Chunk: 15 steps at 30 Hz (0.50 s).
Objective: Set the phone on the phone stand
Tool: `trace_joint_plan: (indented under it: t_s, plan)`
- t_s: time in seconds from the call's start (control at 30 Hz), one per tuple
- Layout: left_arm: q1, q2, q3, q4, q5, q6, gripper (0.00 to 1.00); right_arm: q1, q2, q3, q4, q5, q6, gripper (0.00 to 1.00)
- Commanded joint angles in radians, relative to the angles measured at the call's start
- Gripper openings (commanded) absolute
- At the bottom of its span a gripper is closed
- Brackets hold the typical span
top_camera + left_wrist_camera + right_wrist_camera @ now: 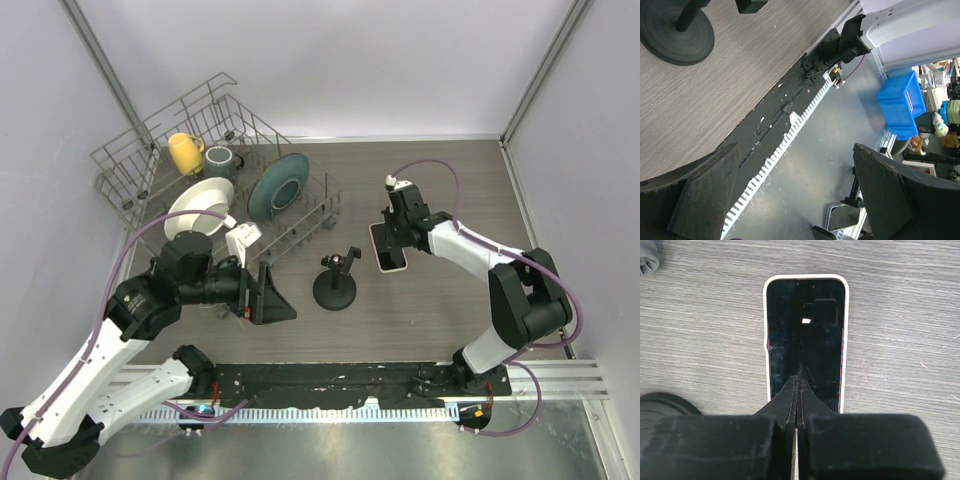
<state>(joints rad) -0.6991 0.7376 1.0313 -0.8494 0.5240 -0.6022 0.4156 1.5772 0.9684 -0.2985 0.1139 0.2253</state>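
Observation:
The phone (389, 259) lies flat, screen up, on the wooden table to the right of the phone stand (336, 281). In the right wrist view the phone (805, 325) shows its black screen and pale rim. My right gripper (799, 376) is shut with nothing between its jaws, its tips over the screen; I cannot tell whether they touch it. In the top view the right gripper (394, 237) sits over the phone's far end. My left gripper (272, 296) is open and empty, left of the stand. The stand's disc base shows in the left wrist view (675, 31).
A grey wire dish rack (130, 160) with plates and mugs stands at the back left. The stand's base edge (660, 405) shows at the lower left of the right wrist view. A blue bin (902, 102) sits off the table beyond the front rail.

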Motion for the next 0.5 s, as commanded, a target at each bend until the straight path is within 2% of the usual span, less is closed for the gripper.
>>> trace_joint_plan:
  t_s: [0.0, 0.03, 0.1, 0.13, 0.2, 0.27, 0.33, 0.47]
  plan:
    - [0.001, 0.005, 0.001, 0.039, 0.016, -0.004, 1.00, -0.004, -0.010, 0.041, -0.011, 0.000, -0.006, 0.07]
    - [0.000, 0.002, 0.001, 0.038, 0.018, -0.004, 1.00, -0.005, 0.001, 0.053, -0.020, -0.014, -0.015, 0.22]
    - [0.000, 0.002, -0.002, 0.038, 0.018, -0.002, 1.00, -0.005, 0.042, 0.099, -0.057, -0.025, -0.035, 0.63]
    - [0.000, 0.002, -0.004, 0.039, 0.018, -0.002, 1.00, -0.005, 0.056, 0.124, -0.083, -0.011, -0.037, 0.68]
    - [0.000, 0.005, -0.004, 0.033, 0.016, -0.001, 1.00, -0.006, 0.079, 0.159, -0.108, 0.023, -0.049, 0.85]
    - [0.001, -0.003, -0.005, 0.033, 0.016, -0.001, 1.00, -0.014, 0.090, 0.176, -0.108, 0.036, -0.056, 0.85]
    - [0.000, -0.001, -0.004, 0.032, 0.014, 0.001, 1.00, -0.050, 0.119, 0.185, -0.106, -0.031, -0.070, 0.85]
    - [0.000, 0.005, 0.006, 0.018, 0.014, 0.007, 1.00, -0.107, 0.164, 0.193, -0.091, -0.068, -0.086, 0.85]
